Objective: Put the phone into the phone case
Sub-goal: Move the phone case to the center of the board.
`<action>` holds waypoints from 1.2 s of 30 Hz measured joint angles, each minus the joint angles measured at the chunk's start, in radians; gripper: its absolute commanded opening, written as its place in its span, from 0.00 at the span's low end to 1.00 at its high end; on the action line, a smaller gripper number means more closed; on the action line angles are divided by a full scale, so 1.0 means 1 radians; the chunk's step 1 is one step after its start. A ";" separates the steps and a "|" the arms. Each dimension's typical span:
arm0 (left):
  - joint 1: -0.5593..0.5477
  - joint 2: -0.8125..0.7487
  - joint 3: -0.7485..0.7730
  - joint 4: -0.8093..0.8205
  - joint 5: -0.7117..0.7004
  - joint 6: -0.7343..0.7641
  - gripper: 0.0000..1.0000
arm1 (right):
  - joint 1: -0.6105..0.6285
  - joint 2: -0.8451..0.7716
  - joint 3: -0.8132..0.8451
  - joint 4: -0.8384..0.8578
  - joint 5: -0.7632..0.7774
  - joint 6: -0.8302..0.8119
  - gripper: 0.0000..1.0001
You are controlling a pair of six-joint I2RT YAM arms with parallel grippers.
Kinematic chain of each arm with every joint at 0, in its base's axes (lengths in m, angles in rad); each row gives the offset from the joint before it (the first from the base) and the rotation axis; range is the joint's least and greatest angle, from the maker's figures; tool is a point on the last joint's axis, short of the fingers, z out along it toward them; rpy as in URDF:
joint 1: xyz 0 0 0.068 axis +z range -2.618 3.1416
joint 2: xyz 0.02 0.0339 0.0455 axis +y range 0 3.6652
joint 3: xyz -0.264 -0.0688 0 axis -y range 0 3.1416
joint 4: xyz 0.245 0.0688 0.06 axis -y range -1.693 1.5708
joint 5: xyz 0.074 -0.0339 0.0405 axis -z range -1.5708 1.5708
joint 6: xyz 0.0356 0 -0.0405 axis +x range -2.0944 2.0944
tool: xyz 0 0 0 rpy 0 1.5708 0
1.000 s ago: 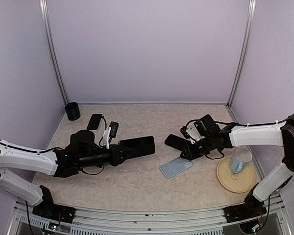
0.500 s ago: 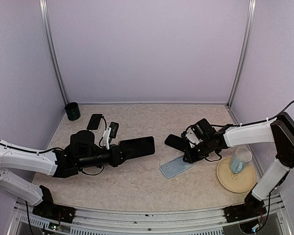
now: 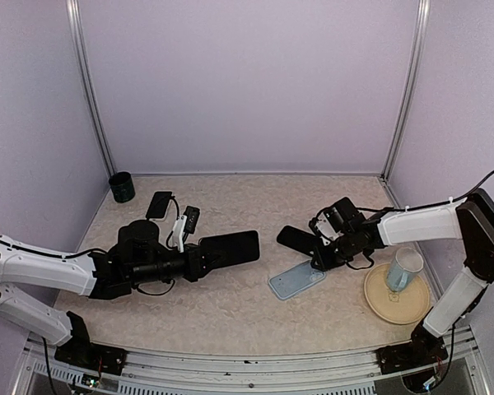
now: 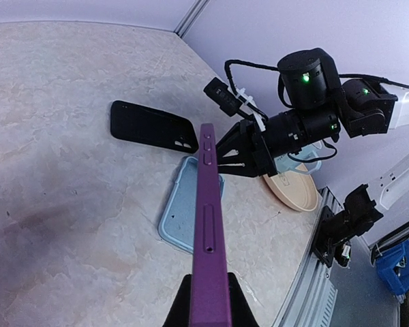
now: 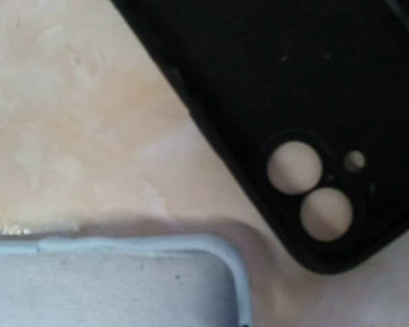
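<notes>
We see the left end effector (image 3: pixel 199 257) clamped on the phone (image 3: pixel 229 247), which it holds off the surface (image 3: pixel 230 317) left of the middle. In the left wrist view the phone (image 4: pixel 208 231) shows its purple edge with the side buttons, and the two fingers grip it at its lower end. The phone points toward the right edge, well apart from both cases.

The light blue phone case (image 3: pixel 297 280) lies flat, open side up, right of the middle and toward the near edge. A black phone case (image 3: pixel 299 239) lies just beyond it, on the far-edge side. In the right wrist view the black phone case (image 5: pixel 313 102) shows its two round camera holes, and a narrow strip of bare surface (image 5: pixel 88 136) separates it from the rounded corner of the light blue phone case (image 5: pixel 109 283).

The right end effector (image 3: pixel 317 262) sits low at the right-hand end of the light blue phone case. In the left wrist view we see its two fingers apart with nothing between them (image 4: pixel 221 155).

A tan plate (image 3: pixel 379 304) near the right edge carries a pale cup (image 3: pixel 405 270). A dark cup (image 3: pixel 122 187) stands in the far left corner, with another flat black item (image 3: pixel 159 204) close by
</notes>
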 measured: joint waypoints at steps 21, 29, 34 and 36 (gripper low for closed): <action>0.000 0.000 -0.011 0.001 -0.009 0.014 0.00 | -0.012 0.050 0.002 0.006 0.014 0.000 0.08; 0.000 -0.004 -0.019 -0.001 -0.033 0.014 0.00 | -0.020 0.058 0.006 0.014 -0.014 0.037 0.00; -0.004 -0.018 -0.023 -0.009 -0.061 0.014 0.00 | -0.015 0.062 0.008 0.022 -0.023 0.104 0.00; -0.006 -0.027 -0.023 -0.017 -0.083 0.013 0.00 | -0.006 0.067 0.013 0.026 -0.014 0.137 0.00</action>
